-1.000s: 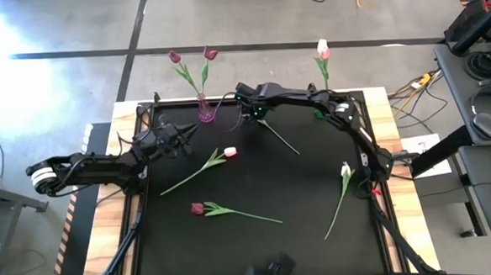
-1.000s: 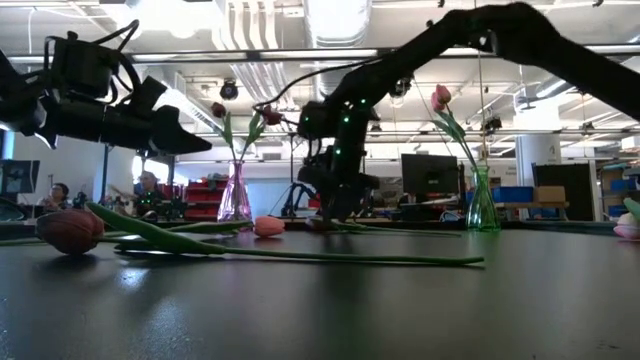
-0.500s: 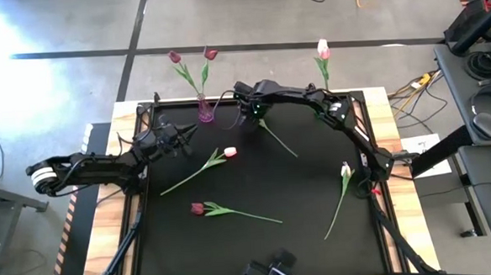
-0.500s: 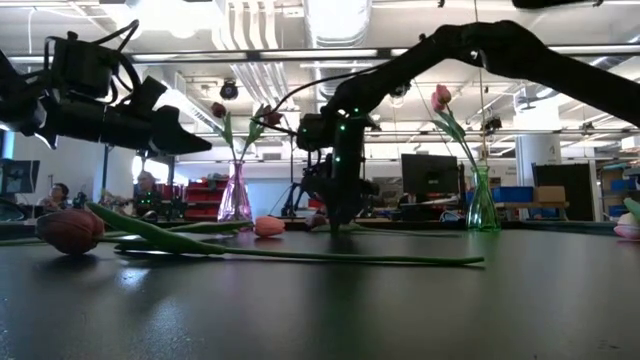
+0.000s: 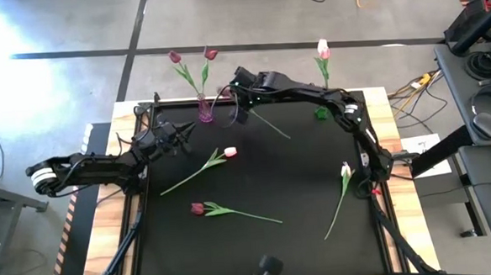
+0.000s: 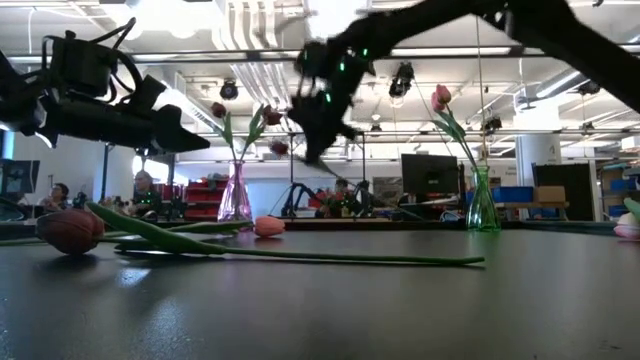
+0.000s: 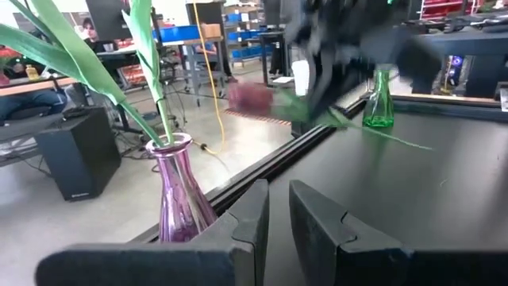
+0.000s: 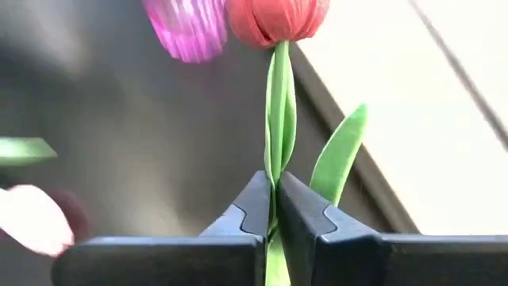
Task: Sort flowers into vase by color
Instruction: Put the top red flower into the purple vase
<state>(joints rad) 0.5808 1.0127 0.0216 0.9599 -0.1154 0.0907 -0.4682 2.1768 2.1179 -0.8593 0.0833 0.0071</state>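
My right gripper (image 5: 235,97) is raised near the table's far edge, just right of the purple vase (image 5: 204,111), and is shut on a red tulip (image 8: 278,16). That vase holds two maroon tulips (image 5: 174,56). A green vase (image 5: 320,112) at the far right holds one pink-white tulip (image 5: 322,47). Flat on the black mat lie a pink tulip (image 5: 229,153), a maroon tulip (image 5: 197,208) and a white tulip (image 5: 345,171). My left gripper (image 5: 183,137) hovers left of the mat's middle, its fingers nearly together with nothing between them. My right gripper pinches the red tulip's green stem (image 8: 275,195) between its two fingers, some way below the head, beside a leaf (image 8: 337,159). The fingers lie across the stem. The head sticks out past the fingertips toward the purple vase. The long stem (image 5: 270,126) trails back toward the table's right.
The mat's raised black frame (image 5: 252,99) runs along the far edge, just behind both vases. A person (image 6: 148,190) sits in the room beyond the table. Cables and equipment lie on the floor and bench at the right.
My right gripper has shut on the stem of the red tulip that lay at the mat's far middle. It has then risen well above the table and gone toward the far edge and the purple vase. The tulip is lifted and turned, with its head toward that vase.
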